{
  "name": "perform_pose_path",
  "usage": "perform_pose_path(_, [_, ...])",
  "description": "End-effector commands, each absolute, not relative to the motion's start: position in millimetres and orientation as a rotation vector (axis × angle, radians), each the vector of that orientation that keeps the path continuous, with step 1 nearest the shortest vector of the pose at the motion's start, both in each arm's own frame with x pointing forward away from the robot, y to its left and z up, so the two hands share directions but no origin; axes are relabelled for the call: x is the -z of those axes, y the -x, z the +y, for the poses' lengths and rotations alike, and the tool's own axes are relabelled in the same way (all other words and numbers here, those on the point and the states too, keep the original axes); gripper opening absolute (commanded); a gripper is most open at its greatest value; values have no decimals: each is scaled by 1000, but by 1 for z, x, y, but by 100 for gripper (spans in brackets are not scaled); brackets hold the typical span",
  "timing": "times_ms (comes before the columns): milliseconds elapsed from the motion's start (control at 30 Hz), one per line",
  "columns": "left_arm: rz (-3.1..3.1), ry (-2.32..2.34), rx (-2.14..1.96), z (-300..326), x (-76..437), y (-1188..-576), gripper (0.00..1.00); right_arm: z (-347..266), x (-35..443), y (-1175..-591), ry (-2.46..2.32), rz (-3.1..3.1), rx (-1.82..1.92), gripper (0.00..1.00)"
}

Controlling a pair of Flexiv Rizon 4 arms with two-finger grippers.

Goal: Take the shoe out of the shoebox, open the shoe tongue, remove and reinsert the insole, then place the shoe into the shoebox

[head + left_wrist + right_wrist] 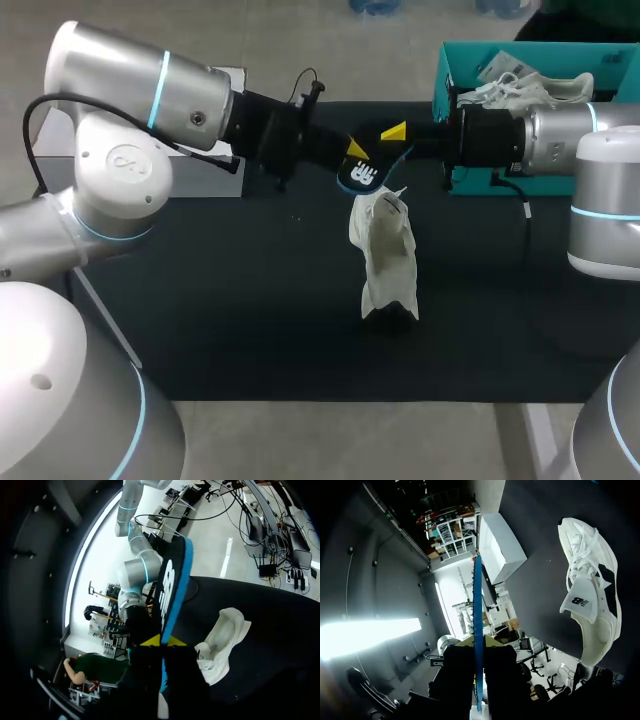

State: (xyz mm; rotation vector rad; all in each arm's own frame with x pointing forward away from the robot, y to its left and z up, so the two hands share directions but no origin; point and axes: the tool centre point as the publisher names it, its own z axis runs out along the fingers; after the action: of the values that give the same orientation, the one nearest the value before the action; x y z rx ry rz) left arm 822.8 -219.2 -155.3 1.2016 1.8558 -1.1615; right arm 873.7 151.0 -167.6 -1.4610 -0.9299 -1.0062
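Left claw [162, 641] and right claw [478, 640] both clamp the insole [362, 177] in mid-air, just above the white shoe [385, 255], which lies lengthwise on the counter [250, 300] with its far end under the insole.

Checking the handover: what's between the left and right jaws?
The insole: head view shows it between them; wrist views show left jaws and right jaws each shut on it.
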Motion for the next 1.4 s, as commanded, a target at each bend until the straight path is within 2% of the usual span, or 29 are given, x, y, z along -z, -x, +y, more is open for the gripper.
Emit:
perform_pose_path(33, [1852, -1194, 1157, -218, 157, -821, 0, 152, 168, -873, 1462, -930, 1007, 0])
perform_pose_path(200, [1859, -1200, 1165, -217, 158, -820, 0, 151, 165, -873, 1460, -937, 1020, 0])
perform_pose_path(233, [1864, -1203, 1170, -217, 158, -820, 14, 151, 165, -873, 1460, -938, 1022, 0])
perform_pose_path(267, [1868, -1206, 1172, -216, 159, -819, 65, 151, 165, -873, 1461, -942, 1028, 0])
perform_pose_path(300, [1877, -1207, 1173, -216, 159, -819, 100, 151, 165, -873, 1459, -942, 1031, 0])
perform_pose_path(767, [1926, -1335, 1221, -170, 136, -838, 100, 142, 175, -882, 1467, -1085, 965, 0])
perform_pose_path(1133, [1836, -1857, 1099, -158, 88, -850, 100, 151, 196, -882, 1454, -1171, 976, 0])
perform_pose_path(1400, [1806, -2134, 940, -165, 74, -848, 100, 157, 202, -880, 1460, -1158, 1007, 0])
